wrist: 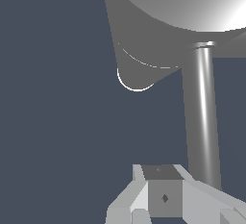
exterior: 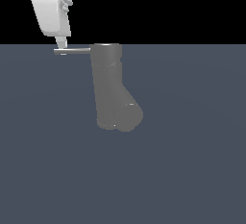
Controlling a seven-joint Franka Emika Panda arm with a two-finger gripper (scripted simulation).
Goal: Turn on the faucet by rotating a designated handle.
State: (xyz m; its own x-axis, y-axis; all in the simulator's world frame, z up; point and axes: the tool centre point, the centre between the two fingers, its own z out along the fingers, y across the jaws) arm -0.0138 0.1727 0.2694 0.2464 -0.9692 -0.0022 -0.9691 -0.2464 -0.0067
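Note:
The faucet is a matte grey upright cylinder with a fat angled spout low on its body. Its handle, a thin grey rod, sticks out from the top toward the exterior view's left. My white gripper hangs above the rod's outer end, its fingers together and the tip at or just over the rod; contact is unclear. In the wrist view the handle runs from the faucet top alongside my shut gripper, beside the fingers and not between them. The spout shows beyond.
A flat dark blue-grey floor spreads around the faucet. No other objects show in either view.

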